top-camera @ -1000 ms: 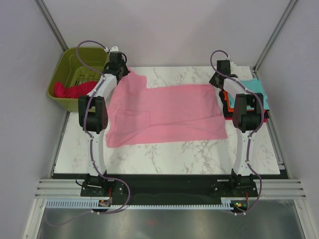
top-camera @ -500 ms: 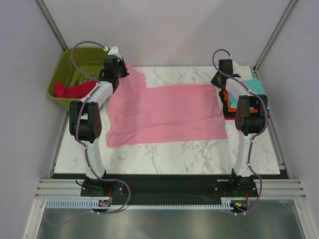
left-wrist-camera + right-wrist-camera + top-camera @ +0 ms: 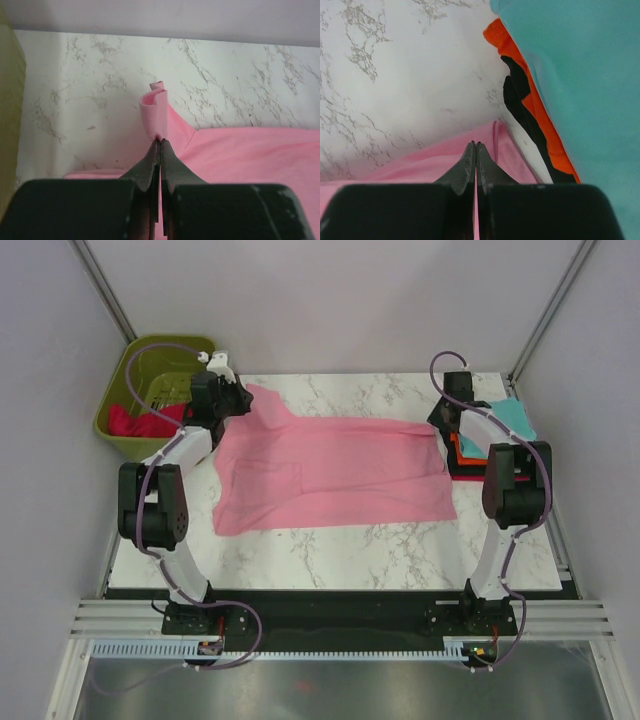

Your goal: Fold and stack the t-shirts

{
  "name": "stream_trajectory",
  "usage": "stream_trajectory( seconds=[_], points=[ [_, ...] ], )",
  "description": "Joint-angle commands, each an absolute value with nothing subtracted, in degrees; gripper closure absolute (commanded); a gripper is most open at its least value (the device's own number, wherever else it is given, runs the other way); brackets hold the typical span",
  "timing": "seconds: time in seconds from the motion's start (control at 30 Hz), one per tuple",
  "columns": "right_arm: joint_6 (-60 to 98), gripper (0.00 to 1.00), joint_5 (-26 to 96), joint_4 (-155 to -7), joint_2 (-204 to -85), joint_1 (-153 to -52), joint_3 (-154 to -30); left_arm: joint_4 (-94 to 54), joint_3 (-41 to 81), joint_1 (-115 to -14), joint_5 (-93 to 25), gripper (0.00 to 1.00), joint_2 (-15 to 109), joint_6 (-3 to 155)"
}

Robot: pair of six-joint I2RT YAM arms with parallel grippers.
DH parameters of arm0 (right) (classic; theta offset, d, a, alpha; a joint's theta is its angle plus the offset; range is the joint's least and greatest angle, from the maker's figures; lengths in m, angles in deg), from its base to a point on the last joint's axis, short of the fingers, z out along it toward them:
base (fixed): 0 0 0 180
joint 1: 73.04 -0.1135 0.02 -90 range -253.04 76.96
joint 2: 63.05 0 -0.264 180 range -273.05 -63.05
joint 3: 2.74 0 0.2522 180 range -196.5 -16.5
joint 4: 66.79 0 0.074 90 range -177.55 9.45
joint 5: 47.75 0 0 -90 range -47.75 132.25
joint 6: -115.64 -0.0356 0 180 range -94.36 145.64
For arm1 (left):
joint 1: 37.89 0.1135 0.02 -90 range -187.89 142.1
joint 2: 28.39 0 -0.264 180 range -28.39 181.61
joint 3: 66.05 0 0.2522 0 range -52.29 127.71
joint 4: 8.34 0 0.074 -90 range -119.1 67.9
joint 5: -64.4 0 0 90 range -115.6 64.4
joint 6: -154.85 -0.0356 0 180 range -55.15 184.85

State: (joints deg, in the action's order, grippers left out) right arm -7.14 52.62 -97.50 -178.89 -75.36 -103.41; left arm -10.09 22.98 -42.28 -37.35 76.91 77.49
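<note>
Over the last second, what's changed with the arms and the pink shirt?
The left gripper and right gripper drew slightly apart and back toward the near edge, pulling the far edge of the pink t-shirt along and straighter. Both stay shut on its far corners. The folded stack, the red shirt and the basket have not moved.

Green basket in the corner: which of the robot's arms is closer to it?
Left. The left gripper, pinching a far corner of the pink shirt, sits right beside the basket; the right gripper pinches the opposite corner, across the table by the folded stack.
</note>
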Motion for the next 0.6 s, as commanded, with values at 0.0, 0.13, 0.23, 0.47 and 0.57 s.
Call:
stream_trajectory(
  seconds=[0.0,0.13,0.23,0.47,0.57],
  points=[
    [-6.00,1.00,53.84,-95.75,-172.84,-74.97,-99.83,-4.18,18.74,-41.94,-40.10,0.98,70.24,75.22],
    [-5.83,1.00,54.29,-95.40,-168.89,-75.06,-96.04,-3.74,14.26,-41.94,-40.10,0.98,66.02,75.22],
    [-5.74,1.00,54.46,-95.14,-166.16,-74.97,-93.14,-3.73,11.53,-41.94,-40.19,0.98,63.04,75.13],
    [-5.74,1.00,54.64,-95.05,-160.44,-74.97,-87.25,-3.91,5.29,-41.94,-39.75,0.98,56.70,74.69],
    [-5.83,1.00,54.90,-95.14,-157.98,-74.97,-84.36,-5.66,3.53,-41.94,-38.52,0.98,54.24,75.31]
  ],
)
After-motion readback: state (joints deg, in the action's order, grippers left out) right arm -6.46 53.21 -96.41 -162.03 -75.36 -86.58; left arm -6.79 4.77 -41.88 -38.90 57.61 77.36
